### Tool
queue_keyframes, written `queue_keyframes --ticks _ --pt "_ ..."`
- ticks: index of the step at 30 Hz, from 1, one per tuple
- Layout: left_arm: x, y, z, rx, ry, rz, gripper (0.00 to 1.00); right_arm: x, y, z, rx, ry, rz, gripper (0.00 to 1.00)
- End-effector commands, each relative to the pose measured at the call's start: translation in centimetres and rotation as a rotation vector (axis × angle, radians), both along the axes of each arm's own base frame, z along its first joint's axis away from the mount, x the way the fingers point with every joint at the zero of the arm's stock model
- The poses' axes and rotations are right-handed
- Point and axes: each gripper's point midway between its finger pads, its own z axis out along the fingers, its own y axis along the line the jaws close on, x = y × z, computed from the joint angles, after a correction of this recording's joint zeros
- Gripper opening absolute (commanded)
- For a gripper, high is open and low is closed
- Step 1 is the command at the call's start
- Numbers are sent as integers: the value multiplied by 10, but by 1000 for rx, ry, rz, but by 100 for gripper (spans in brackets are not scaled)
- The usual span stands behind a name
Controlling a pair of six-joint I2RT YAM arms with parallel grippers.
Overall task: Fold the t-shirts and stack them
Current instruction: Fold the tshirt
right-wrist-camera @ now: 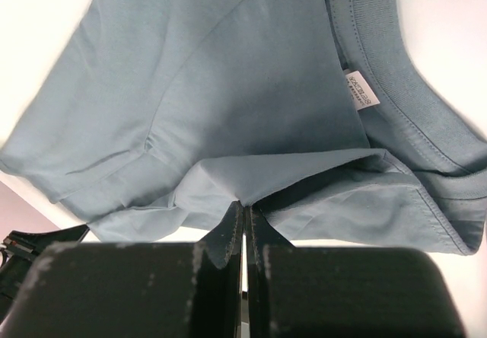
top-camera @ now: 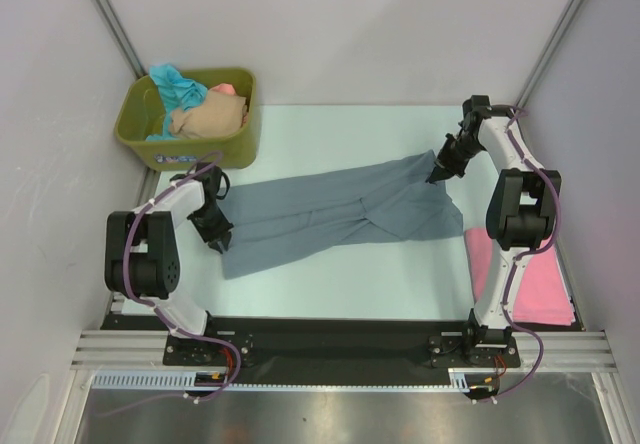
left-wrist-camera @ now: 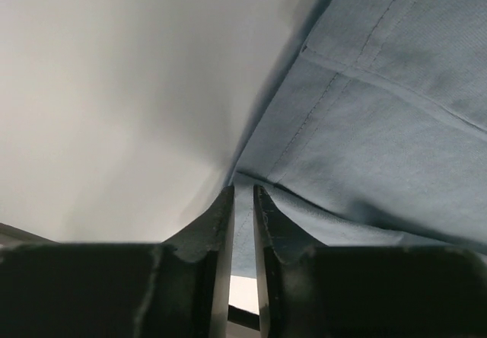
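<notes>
spreading the slate grey-blue t-shirt (top-camera: 340, 214) flat for folding is judged to be the step in hand: the garment is drawn out across the middle of the counter (top-camera: 340, 284), from the left gripper (top-camera: 217, 234) at its hem end to the right gripper (top-camera: 438, 172) at its collar end, farther back on the right. in the right wrist view the jaws are seen pressed together on a pinch of cloth just below the ribbed collar (right-wrist-camera: 380, 49) and its white label (right-wrist-camera: 359, 90). in the left wrist view the jaws stand almost together with the hem edge between their tips, still slightly open, so the pinch there is yet to be made. a pink t-shirt (top-camera: 545, 284) lies at the near right, and more shirts are heaped in the olive-green tub (top-camera: 240, 129) at the far left. next, once the left jaws have closed, the bunched, narrowed middle would need to be laid out flat, with both pinches held evenly so that neither end slips.
</notes>
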Motion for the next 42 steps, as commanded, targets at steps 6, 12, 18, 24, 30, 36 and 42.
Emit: queue_keyframes --ticks 6,12,18,24,30,36,42 --pt "1 9 -5 39 -11 1 15 2 7 20 22 -59 20 0" --pt "-5 11 -8 47 -10 3 34 0 8 20 24 -57 25 0" --pt "-7 11 -21 52 21 2 30 0 9 21 26 -59 27 0" --pt "-3 18 -13 88 -8 5 13 0 10 23 27 -63 29 0" --pt "-5 20 0 101 -36 14 0 -2 8 26 15 -67 29 0" --pt "-9 25 32 131 -89 39 0 2 9 38 19 -101 28 0" --pt "4 31 66 163 -147 46 0 5 11 41 27 -106 27 0"
